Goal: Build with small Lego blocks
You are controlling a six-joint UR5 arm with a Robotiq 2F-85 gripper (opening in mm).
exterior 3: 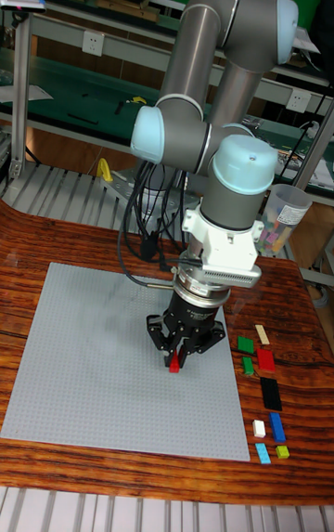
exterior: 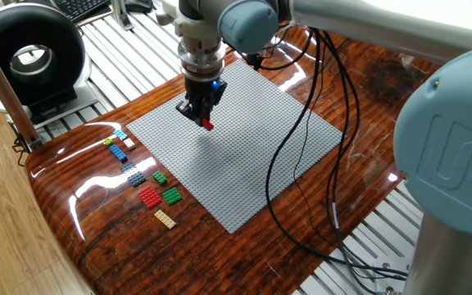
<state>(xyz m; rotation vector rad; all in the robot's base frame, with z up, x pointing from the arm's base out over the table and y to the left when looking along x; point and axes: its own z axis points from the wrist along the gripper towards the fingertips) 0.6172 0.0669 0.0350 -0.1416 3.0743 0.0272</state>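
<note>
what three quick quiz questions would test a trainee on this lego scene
1. True or false: the gripper is shut on a red brick.
2. What is under the gripper? A. bare wood B. grey baseplate C. metal slats
3. In the fixed view, which colour is the loose piece nearest the camera?

Key: 1 true. 2 B. 3 tan: the tan plate lies just in front of the red plate.

A large grey studded baseplate (exterior: 236, 147) is lying flat on the wooden table (exterior: 138, 246). Black cables (exterior: 301, 164) are trailing across the baseplate's right corner.
</note>
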